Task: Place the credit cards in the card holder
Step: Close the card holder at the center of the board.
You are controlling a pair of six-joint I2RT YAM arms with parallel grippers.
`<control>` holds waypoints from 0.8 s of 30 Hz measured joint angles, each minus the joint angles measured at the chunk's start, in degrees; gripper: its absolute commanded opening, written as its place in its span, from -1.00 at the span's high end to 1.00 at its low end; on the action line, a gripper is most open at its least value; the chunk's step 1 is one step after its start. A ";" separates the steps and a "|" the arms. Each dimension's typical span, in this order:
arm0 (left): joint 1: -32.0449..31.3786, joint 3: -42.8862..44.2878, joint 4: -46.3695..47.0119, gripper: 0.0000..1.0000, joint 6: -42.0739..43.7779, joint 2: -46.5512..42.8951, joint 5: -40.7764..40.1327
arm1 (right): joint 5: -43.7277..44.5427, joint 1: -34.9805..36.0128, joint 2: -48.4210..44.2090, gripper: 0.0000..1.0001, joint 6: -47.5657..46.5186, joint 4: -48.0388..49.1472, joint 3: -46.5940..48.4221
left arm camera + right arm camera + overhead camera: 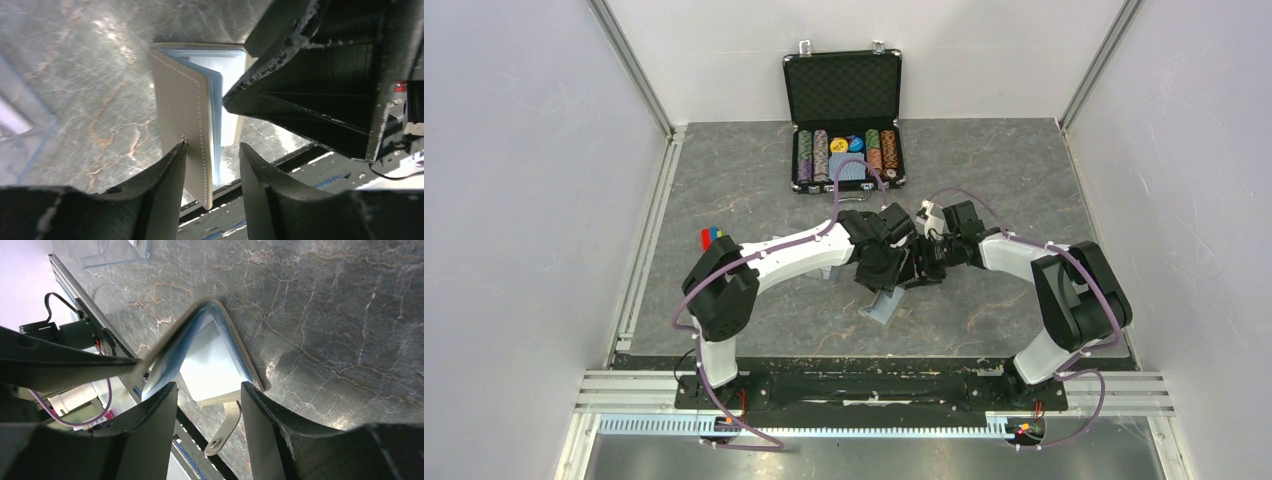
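The card holder [881,306] lies open on the table [1024,190], about midway along it and toward the near edge. The left gripper [212,167] has its jaws apart around the cover. The right gripper [209,405] is also apart, above the blue lining. I think I should spread the cover wide before I bring a card. Only the right wrist view shows the tab clasp [222,432].
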 measured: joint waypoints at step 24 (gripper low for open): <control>0.26 -10.29 13.09 0.56 -3.98 0.17 15.58 | -0.35 -3.23 -4.26 0.64 -4.28 -1.40 3.52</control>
